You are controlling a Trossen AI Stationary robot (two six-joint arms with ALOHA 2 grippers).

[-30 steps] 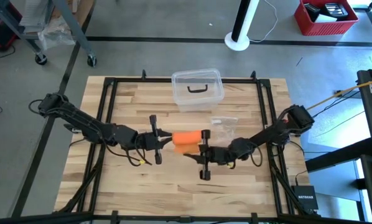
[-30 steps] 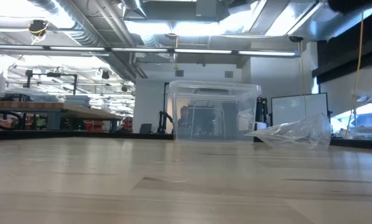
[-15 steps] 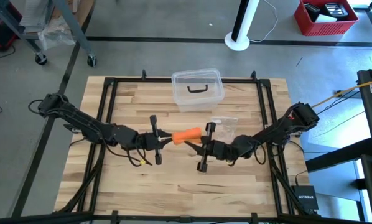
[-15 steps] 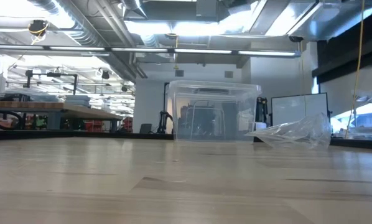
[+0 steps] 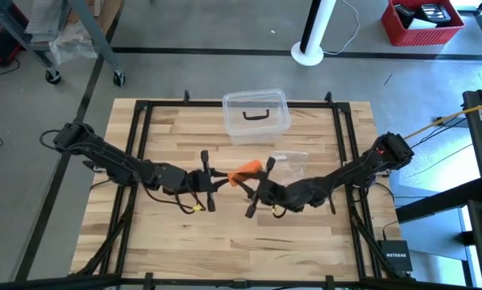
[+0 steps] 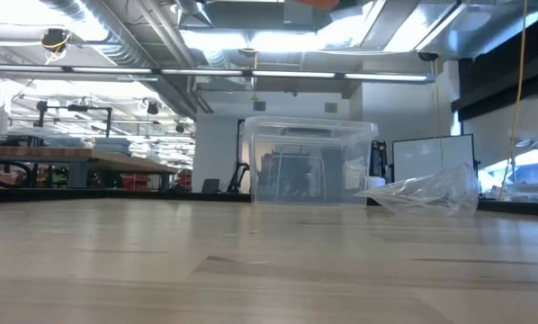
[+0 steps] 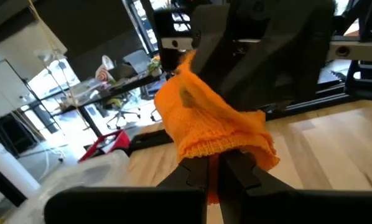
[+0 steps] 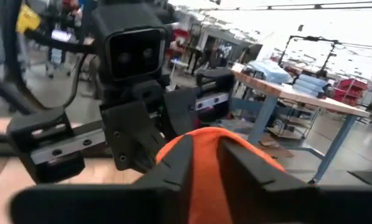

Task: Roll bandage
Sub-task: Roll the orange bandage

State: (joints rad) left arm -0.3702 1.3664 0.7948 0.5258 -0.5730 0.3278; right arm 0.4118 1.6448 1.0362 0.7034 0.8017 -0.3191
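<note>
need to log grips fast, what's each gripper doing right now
Left gripper: shut on the bright orange soft fabric bandage, held above the wooden table.
Right gripper: jaws around the bandage's other end; grip cannot be told.

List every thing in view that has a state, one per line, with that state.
Bandage: bunched, held above the table between both grippers.
Left gripper: shut on the bandage.
Right gripper: fingers on either side of the bandage, with the bandage between them.
Box: lid on, resting on the table, untouched.
Wrapper: crumpled, lying on the table beside the right gripper.
</note>
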